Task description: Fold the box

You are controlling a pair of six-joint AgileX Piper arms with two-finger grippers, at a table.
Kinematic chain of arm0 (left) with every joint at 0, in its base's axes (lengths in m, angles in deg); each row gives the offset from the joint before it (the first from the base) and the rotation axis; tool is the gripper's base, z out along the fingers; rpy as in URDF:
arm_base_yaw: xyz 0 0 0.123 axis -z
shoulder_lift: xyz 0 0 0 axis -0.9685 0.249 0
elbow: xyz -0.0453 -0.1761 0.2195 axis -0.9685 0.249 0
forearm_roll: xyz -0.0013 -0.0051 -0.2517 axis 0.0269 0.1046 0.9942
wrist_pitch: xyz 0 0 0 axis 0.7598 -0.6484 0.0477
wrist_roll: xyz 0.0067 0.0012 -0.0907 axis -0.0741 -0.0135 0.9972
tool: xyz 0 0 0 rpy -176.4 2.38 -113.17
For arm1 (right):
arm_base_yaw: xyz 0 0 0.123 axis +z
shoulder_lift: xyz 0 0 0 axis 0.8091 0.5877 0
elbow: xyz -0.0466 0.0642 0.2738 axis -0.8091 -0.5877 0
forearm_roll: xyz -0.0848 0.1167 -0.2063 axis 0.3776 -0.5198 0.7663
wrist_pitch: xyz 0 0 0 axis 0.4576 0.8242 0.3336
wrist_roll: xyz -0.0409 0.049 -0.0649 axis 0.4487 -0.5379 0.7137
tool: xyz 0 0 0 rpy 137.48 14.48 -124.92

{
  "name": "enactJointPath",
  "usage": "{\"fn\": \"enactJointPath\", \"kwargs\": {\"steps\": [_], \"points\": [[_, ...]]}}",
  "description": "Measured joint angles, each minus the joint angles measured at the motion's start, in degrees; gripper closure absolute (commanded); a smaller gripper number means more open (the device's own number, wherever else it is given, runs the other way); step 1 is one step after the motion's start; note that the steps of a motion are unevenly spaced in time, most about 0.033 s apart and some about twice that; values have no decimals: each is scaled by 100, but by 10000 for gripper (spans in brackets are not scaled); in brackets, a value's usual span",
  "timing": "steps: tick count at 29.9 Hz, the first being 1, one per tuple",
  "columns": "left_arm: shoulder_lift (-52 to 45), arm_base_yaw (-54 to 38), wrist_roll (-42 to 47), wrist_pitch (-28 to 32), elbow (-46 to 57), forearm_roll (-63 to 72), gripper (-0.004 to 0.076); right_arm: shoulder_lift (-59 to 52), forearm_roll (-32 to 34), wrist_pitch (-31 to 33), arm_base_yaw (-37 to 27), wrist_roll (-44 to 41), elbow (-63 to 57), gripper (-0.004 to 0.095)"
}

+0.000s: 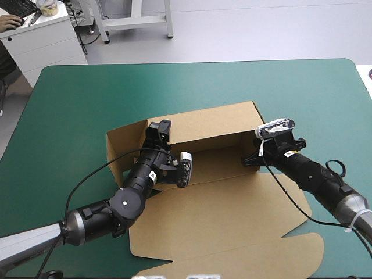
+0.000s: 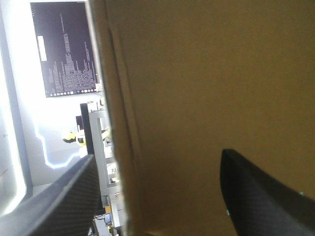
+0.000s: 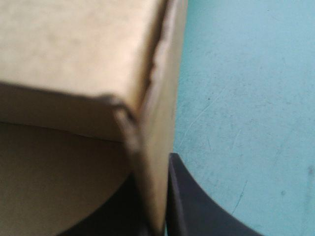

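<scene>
Quick status from me: the box sits pretty much in the middle of the tabletop, on the teal-green cover. It's half up. The long far wall stands, the short walls at both ends stand too, and the big lid part lies flat, spreading toward the near edge.

My left claw is up at the box's left far corner. From my left wrist the two black fingers stand well apart, and the edge of a brown wall runs up between them, closer to one finger than the other. Neither finger looks pressed on the board, so that claw is spread wide around the wall's edge and isn't gripping anything.

My right claw is at the box's right end, where the short end wall meets the far wall. From the right wrist the fingers are nearly together with the brown end wall squeezed between them. One finger lies against the wall's outer face, on the bare-cover side. The other is just a dark shape on the inner side, hard to make out. So that one's clamped on the box, right by the corner.

The two claws are well apart, one at each end of the far wall.
</scene>
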State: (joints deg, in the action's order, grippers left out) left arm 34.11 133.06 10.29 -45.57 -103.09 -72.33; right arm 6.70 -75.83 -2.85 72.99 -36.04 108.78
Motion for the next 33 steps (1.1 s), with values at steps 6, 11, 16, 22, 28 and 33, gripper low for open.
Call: {"fn": "enactJointPath", "kwargs": {"steps": [6, 11, 16, 22, 28, 33], "points": [[0, 618, 0, -781, 0, 70, 213, 215, 0, -268, 23, 0, 190, 926], [1, 1071, 4, -1314, 0, 90, 213, 587, 0, -371, 30, 5, 667, 926], [1, 1353, 4, -1578, 0, 111, 255, 1014, -6, -458, 30, 11, 1092, 926], [1, 1524, -160, -1563, 0, 685, 713, 1251, -6, -469, 30, 16, 1383, 927], [-61, 1317, -541, -861, -372, 2296, 711, 1256, -6, -474, 30, 22, 1429, 927], [-244, 280, -1437, -510, -1675, 4527, 711, 1258, -6, -452, 30, 22, 1430, 928]]}}
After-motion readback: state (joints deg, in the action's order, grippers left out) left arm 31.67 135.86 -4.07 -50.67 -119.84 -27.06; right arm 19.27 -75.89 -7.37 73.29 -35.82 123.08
